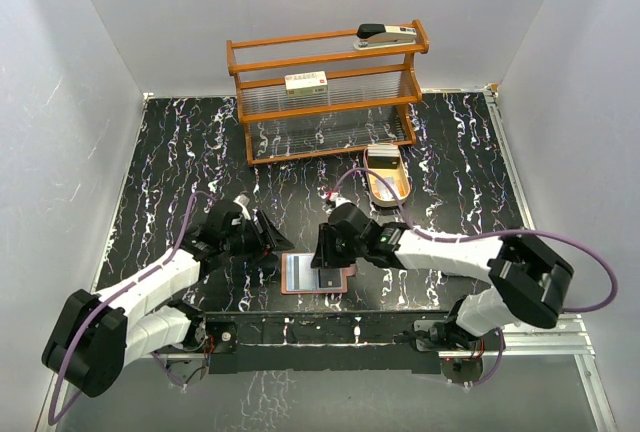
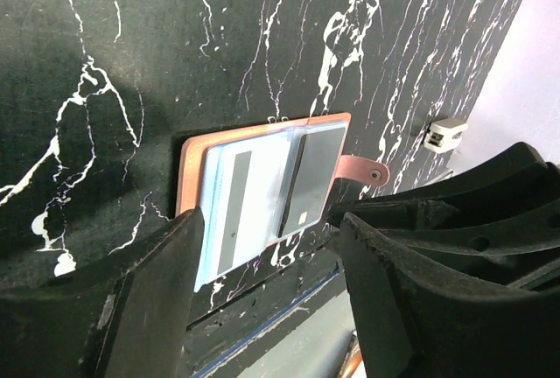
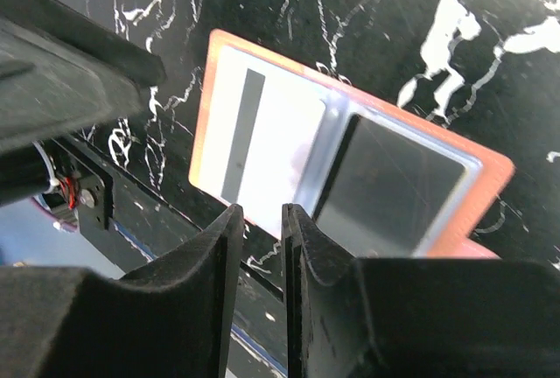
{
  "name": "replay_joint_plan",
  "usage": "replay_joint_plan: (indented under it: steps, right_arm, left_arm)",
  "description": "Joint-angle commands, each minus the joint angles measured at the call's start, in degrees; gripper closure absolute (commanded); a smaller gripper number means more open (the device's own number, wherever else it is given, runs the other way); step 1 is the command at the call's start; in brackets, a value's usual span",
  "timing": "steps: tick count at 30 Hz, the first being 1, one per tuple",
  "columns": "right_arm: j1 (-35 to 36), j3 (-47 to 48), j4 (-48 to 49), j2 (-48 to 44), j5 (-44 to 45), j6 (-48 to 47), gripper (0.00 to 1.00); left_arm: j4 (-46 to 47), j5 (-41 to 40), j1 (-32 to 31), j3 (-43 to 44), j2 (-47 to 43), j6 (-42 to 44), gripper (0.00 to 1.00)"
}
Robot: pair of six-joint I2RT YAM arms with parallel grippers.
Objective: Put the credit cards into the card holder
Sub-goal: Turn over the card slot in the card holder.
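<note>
Left gripper [image 1: 262, 235] and right gripper [image 1: 322, 252] both hang low by the card holder [image 1: 315, 274], which lies open flat at lower middle of the top view. Left wrist cam: fingers [image 2: 166, 273] spread wide, nothing in them, pale striped card [image 2: 249, 194] on the holder's left half. Right wrist cam: jaws barely parted, gripping nothing, holder just beyond the tips.

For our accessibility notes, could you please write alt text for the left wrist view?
An open card holder lies on the black marbled table, a pale striped card and a dark card in its pockets, its tab pointing right. The open left pincer fills the foreground.
</note>
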Motion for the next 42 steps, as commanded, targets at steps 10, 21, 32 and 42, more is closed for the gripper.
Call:
replay_joint_plan:
  steps: [10, 21, 32, 42]
  right_arm:
    - [1.01, 9.03, 0.25, 12.79, 1.54, -1.33, 0.87]
    - [3.11, 6.58, -0.57, 16.59, 4.17, 0.00, 1.00]
    - [3.14, 2.89, 2.95, 15.94, 3.43, 0.54, 1.00]
    - [3.22, 1.87, 4.78, 16.62, 3.01, 0.53, 1.00]
  left_arm:
    - [3.48, 7.00, 1.18, -2.27, 0.95, -0.84, 0.39]
    - [7.19, 9.69, 1.08, -1.94, 5.03, 1.19, 0.39]
    - [11.05, 9.16, 1.08, -3.00, 9.55, 1.74, 0.39]
    - [12.25, 10.79, 1.00, -2.00, 11.05, 1.42, 0.43]
